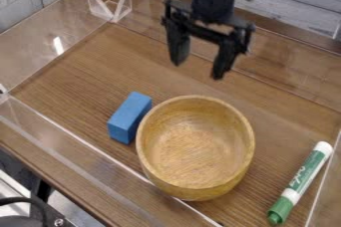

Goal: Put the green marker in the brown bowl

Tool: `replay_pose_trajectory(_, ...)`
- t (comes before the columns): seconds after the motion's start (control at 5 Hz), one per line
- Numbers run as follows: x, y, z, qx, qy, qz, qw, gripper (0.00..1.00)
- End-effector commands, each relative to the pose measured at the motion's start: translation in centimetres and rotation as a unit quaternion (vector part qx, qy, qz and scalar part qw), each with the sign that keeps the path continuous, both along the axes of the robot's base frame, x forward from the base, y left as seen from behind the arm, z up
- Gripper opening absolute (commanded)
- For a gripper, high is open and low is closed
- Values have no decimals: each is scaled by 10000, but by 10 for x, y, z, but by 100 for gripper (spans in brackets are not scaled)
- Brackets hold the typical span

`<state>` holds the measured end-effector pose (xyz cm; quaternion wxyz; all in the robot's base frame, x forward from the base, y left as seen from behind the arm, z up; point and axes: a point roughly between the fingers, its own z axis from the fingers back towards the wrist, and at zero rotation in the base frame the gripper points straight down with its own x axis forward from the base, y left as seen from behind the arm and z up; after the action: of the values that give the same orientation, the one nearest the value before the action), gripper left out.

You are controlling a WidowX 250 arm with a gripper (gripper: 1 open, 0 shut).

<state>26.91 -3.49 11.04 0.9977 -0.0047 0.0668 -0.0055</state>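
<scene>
While the dark two-fingered gripper hangs over the far part of the brown wood-grain tabletop, its jaws stand wide apart with nothing between them, and both black fingers point straight down. It sits beyond the large round light-brown wooden bowl, well apart from it and touching nothing.

The bowl itself rests upright on the table near the front edge, its thick rim and pale grained inside plainly in view, with nothing lying in it. Just beside the bowl, on its left, lies the blue rectangular block, flat on the wood with its long side angled toward the bowl's rim; block and bowl look very close, and whether they touch cannot be told.

The slim white-barrelled marker with a dark green cap lies flat on the table to the right of the bowl, near the front right corner. Its green cap end points toward the front edge, its other end points away and slightly right, and a clear strip of tabletop separates it from the bowl's wall. It is far from the gripper, which is on the bowl's opposite, far side.

Low clear plastic walls border the table, standing left of the bowl and along the back.
</scene>
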Motion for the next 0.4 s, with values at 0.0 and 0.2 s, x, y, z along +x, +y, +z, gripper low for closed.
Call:
replay_pose_trajectory(0.0, -11, -31, 21, -86, -406, -63, 9991, 100)
replay_pose_trajectory(0.2, -21, -57, 22, -150, -522, -169, 9984, 100)
